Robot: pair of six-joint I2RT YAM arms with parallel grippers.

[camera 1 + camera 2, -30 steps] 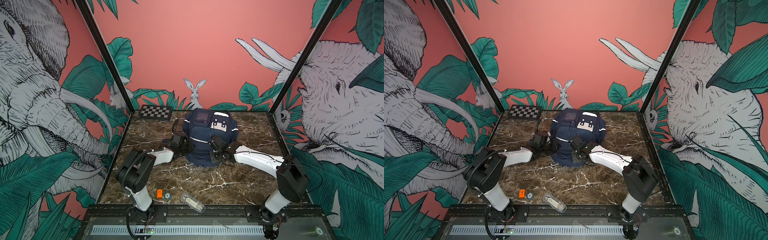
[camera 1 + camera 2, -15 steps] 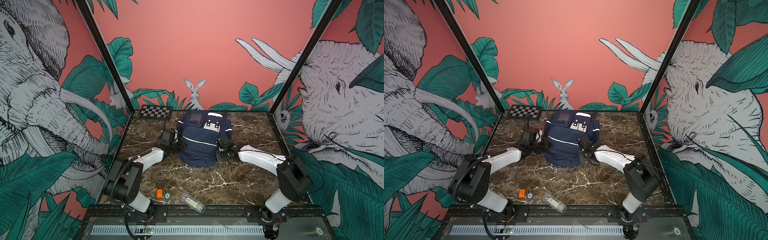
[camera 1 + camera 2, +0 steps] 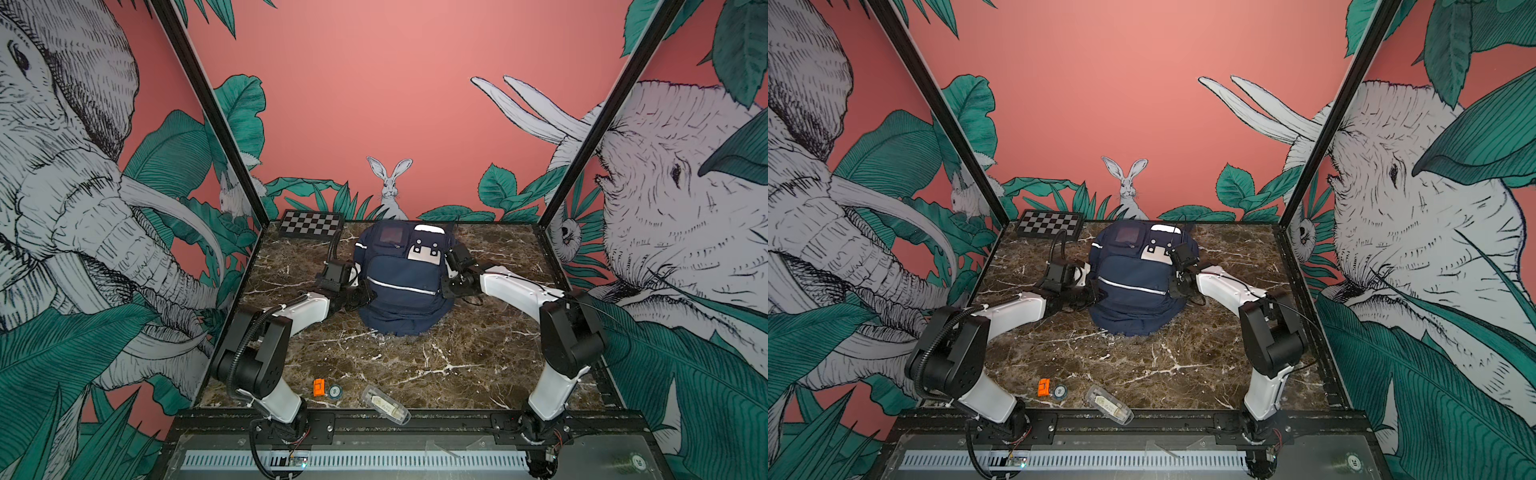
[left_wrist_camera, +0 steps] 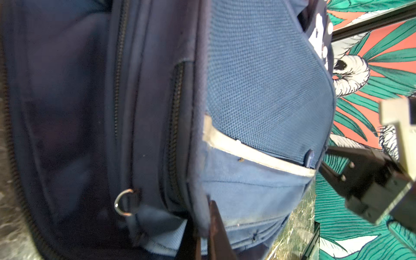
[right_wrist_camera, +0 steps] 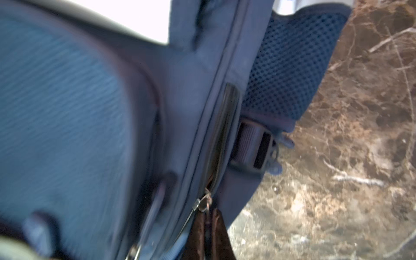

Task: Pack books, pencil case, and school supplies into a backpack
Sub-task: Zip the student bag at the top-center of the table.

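The navy backpack (image 3: pixel 401 286) (image 3: pixel 1133 286) stands at the back middle of the marble table, front pocket facing the camera. My left gripper (image 3: pixel 359 287) (image 3: pixel 1090 286) is at its left side. In the left wrist view, the left gripper (image 4: pixel 205 217) is shut on a fabric seam edge of the backpack (image 4: pixel 258 94). My right gripper (image 3: pixel 448 274) (image 3: pixel 1173 276) is at the right side. In the right wrist view, the right gripper (image 5: pixel 208 217) is shut on a metal zipper pull (image 5: pixel 203 203), and the zip gapes above it. A clear pencil case (image 3: pixel 384 405) lies near the front edge. The books are out of view.
A chessboard (image 3: pixel 311 224) lies at the back left corner. A small orange piece (image 3: pixel 318 387) and a round token (image 3: pixel 336 390) sit at the front left beside the clear case. Walls enclose the table on three sides.
The right gripper moved from the middle of the crumpled backpack to its right side. The backpack now stands taller and smoother, shifted slightly to the left.
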